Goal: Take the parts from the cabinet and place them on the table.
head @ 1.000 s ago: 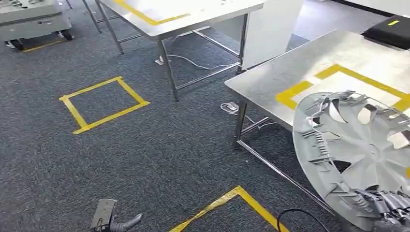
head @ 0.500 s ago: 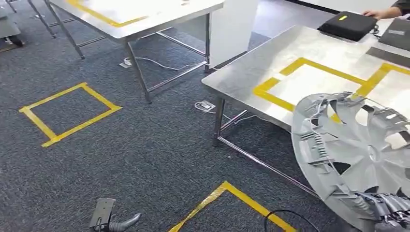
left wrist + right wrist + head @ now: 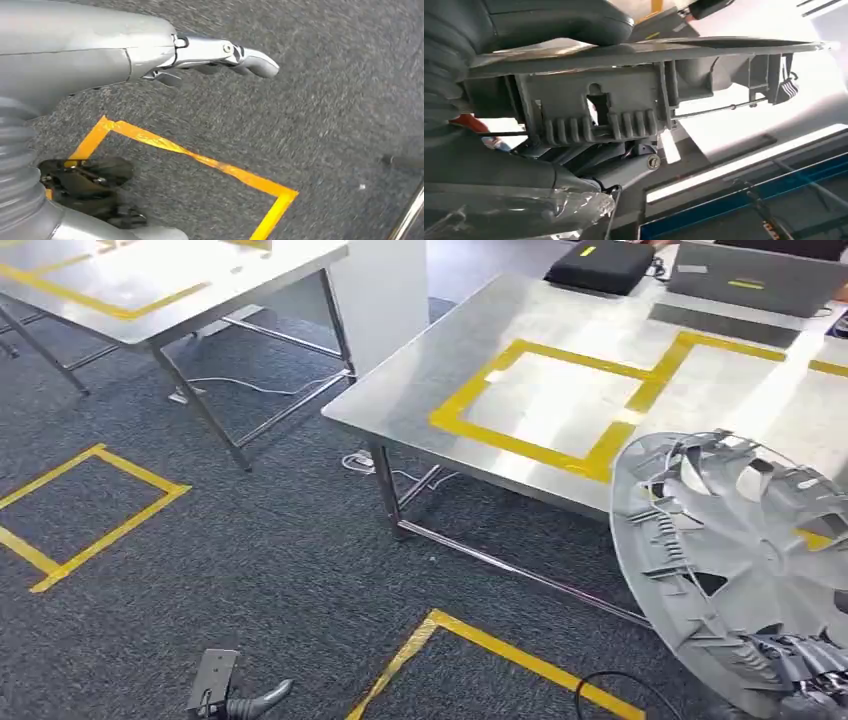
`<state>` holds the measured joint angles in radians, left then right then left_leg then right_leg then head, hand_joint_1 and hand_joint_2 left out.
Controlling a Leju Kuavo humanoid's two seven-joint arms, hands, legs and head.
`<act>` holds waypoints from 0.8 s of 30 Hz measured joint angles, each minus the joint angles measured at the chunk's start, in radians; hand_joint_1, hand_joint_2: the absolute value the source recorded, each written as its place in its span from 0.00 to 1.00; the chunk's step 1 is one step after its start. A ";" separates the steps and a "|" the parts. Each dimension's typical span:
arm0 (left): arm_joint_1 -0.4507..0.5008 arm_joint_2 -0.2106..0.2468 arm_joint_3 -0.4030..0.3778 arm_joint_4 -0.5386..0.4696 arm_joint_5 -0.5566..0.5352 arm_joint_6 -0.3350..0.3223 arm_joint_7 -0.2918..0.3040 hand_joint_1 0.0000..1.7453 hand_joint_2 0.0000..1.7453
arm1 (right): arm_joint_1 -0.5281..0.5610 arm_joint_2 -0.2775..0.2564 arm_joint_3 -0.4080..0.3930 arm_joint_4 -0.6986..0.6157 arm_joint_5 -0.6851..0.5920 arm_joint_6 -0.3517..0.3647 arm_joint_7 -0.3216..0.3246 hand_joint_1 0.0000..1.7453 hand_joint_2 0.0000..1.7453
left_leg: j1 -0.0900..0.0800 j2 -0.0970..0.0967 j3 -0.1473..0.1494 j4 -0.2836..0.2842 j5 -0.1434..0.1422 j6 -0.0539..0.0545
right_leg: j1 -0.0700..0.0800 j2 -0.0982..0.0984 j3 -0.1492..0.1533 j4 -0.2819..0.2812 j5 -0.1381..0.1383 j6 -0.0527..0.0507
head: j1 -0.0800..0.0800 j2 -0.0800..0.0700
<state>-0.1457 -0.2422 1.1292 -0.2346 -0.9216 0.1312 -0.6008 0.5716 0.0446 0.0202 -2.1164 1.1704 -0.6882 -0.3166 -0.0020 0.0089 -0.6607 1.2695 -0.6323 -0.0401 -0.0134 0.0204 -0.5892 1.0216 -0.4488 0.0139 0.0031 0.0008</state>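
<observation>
Gripping the grey wheel cover [image 3: 745,560] by its near rim, the right hand [image 3: 800,675] holds it up at the near right of the head view, the ribbed inner face and clips turned toward the camera. The cover stands tilted on edge in the air, its far part overlapping the near edge of the steel desk [image 3: 440,370] without resting on it. In the right wrist view the cover's rim and ribbed clips [image 3: 599,125] sit between the thick grey thumb [image 3: 559,20] on one face and the darker fingers [image 3: 614,170] on the other.

On the desk top a square of yellow tape [image 3: 545,405] lies just left of the cover. At the far edge of the desk sit a black case [image 3: 598,265] and, to its right, a grey laptop [image 3: 755,280].

The left hand [image 3: 245,702] hangs low at the near left, above the dark carpet [image 3: 250,560]. In the left wrist view its fingers [image 3: 240,55] are stretched out with nothing in them, over a corner of yellow floor tape [image 3: 210,165].

A second steel desk [image 3: 150,290] stands at the far left, with a white cable [image 3: 250,388] on the carpet beneath it. A black cable [image 3: 625,685] loops on the floor near the cover.
</observation>
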 joint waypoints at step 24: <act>-0.006 0.000 -0.008 0.000 0.001 -0.007 0.002 0.00 1.00 | -0.015 -0.065 0.042 0.014 0.030 0.000 0.080 1.00 1.00 | -0.005 0.060 0.119 -0.280 0.146 0.025 | 0.009 -0.041 0.011 0.005 -0.022 0.029 | 0.011 0.000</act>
<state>-0.1515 -0.2418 1.1208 -0.2346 -0.9205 0.1240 -0.5989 0.5567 -0.0202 0.0625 -2.1027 1.2001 -0.6882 -0.2370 -0.0069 0.0694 -0.5416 0.9890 -0.4862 -0.0154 -0.0049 -0.0206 -0.5778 1.0264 -0.4705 0.0429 0.0141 0.0008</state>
